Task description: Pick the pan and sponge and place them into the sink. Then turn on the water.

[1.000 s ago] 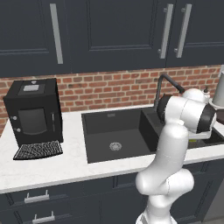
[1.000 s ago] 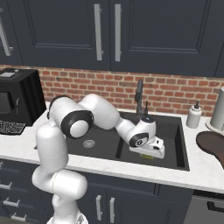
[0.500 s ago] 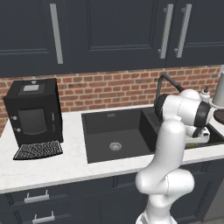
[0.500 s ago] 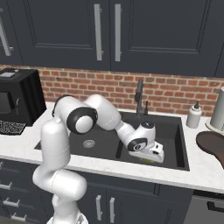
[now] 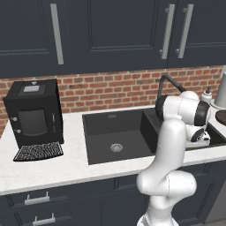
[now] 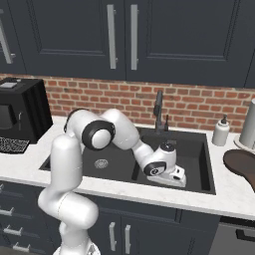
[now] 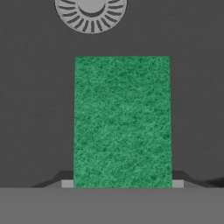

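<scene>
1. Left base view: the white arm (image 5: 170, 145) rises at the table's front edge and bends down into the right basin of the black sink (image 5: 112, 132); its hand sits low against the sink's front right corner, the jaws hidden behind the wrist; a black coffee machine (image 5: 34, 114) stands at the table's left end, against the brick wall.

2. Right base view: the arm reaches over the divider into the right basin; the hand (image 6: 167, 167) hangs low near the sink's front wall; the dark faucet (image 6: 159, 110) stands at the back rim, a soap bottle (image 6: 220, 132) beside the back right corner; the pan (image 6: 241, 164) lies on the table at the right edge — close beside the sink.

3. Hand view: the sponge (image 7: 122, 120), green face up, sits squarely between the jaws, which press its two sides — a closed grip; the silver drain (image 7: 91, 15) lies just beyond the sponge's far end on the basin floor.
</scene>
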You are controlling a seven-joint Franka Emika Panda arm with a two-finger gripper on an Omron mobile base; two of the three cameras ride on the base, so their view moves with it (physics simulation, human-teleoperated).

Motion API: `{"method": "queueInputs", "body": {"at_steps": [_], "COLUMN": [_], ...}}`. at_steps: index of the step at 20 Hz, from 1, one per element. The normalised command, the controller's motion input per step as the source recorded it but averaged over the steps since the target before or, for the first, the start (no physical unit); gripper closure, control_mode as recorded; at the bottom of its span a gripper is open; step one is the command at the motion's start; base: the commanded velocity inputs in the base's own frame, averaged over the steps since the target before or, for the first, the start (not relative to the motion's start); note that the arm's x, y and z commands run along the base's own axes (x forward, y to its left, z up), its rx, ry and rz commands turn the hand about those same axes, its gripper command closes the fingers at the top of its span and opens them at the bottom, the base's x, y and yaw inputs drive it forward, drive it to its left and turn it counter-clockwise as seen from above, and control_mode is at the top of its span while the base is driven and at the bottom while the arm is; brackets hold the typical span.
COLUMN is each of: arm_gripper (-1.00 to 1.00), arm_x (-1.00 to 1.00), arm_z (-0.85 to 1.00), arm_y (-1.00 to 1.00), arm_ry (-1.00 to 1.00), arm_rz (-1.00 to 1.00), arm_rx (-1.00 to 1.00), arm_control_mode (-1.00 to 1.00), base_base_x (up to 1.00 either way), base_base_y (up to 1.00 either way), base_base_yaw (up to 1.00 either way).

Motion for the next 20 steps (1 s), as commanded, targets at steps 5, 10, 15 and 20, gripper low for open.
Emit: {"method": "queueInputs", "body": {"at_steps": [5,10,15,20], "arm_gripper": [1.00,1.00,1.00,1.00], "arm_x": [0.00,0.00,0.00,0.05], "arm_z": [-0.17,-0.15,-0.13,-0.11], "arm_y": [0.00,0.00,0.00,0.00], "arm_ry": [-0.01,-0.01,-0.01,0.00], "arm_rz": [0.00,0.00,0.00,0.00], "arm_rx": [0.01,0.00,0.00,0.01], "arm_control_mode": [-1.00,-1.00,-1.00,-1.00], "base_base_x": [0.00,0.00,0.00,0.00], "base_base_y": [0.00,0.00,0.00,0.00], "base_base_yaw": [0.00,0.00,0.00,0.00]}}
